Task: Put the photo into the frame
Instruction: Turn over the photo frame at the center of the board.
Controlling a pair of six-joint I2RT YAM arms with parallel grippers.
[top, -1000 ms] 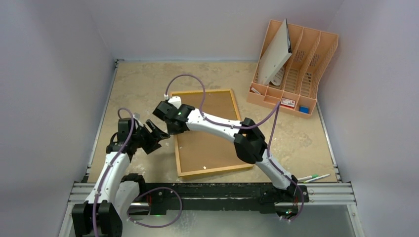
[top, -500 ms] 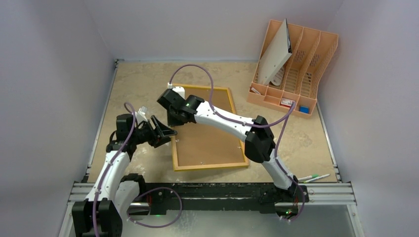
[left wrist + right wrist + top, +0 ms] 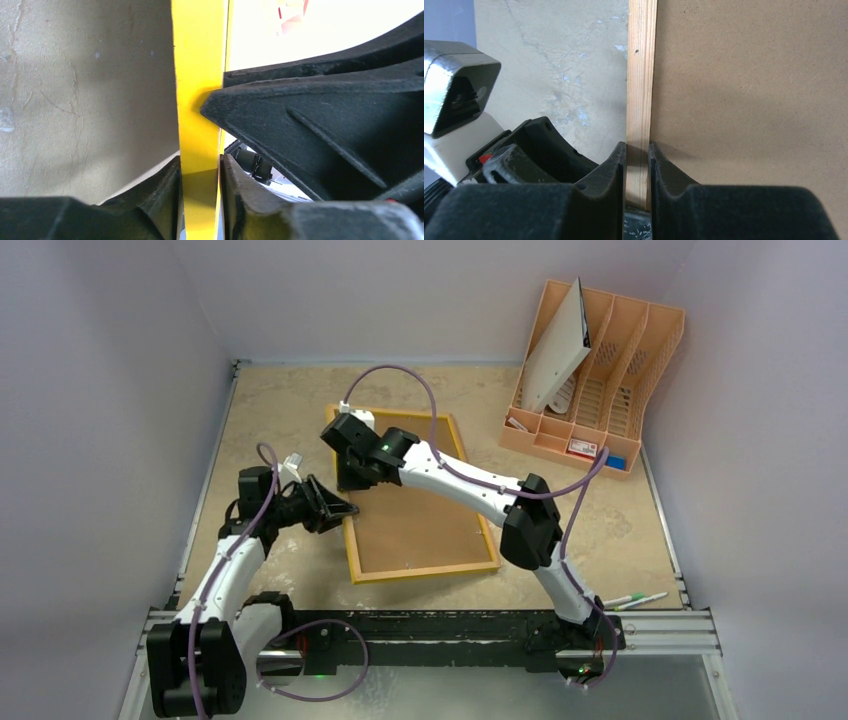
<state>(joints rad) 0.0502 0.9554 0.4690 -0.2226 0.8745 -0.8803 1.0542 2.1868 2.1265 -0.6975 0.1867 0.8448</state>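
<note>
The right gripper is clamping the left rail of the frame, with the wood back showing. The left gripper is gripping the same rail nearer the bases, its jaws against both sides, yellow front towards its camera. In my judgement, the paired hold is steadying that rail for further lifting or turning. The frame is held back-up, its left rail raised off the table, with the backing board inside. Its long axis is running near-to-far, far end leaning left. The photo is not identifiable.

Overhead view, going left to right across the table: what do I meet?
Left arm's black two-finger gripper → thin rectangular light-wood picture frame, held back up → peach plastic desk organiser.
</note>
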